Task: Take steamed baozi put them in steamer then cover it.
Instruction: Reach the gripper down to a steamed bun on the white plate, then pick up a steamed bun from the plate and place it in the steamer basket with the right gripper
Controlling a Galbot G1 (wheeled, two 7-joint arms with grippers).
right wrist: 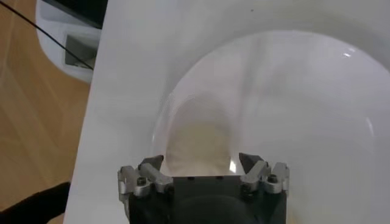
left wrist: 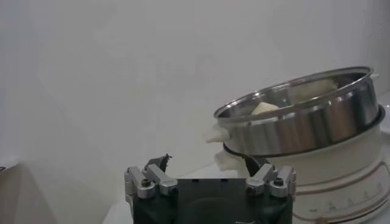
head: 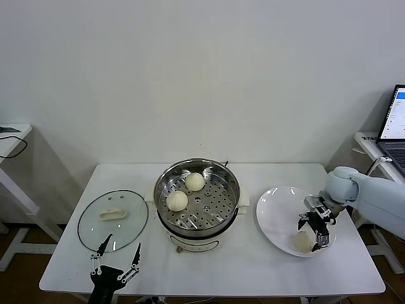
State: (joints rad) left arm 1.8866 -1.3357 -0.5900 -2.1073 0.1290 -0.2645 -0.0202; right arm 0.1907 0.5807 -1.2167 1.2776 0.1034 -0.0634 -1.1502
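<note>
On the white rectangular table, the large shiny stainless-steel steamer with its perforated tray sits at the centre, two cream-white domed baozi already inside. To its left lies the round clear glass cover with a cream handle; to its right, the flat white plate. The right tool hangs over the plate's near edge, jaws spread wide astride the last visible bun, which sits directly beneath it (not yet gripped, I judge). The left tool waits wide open, just in front of the cover.
</note>
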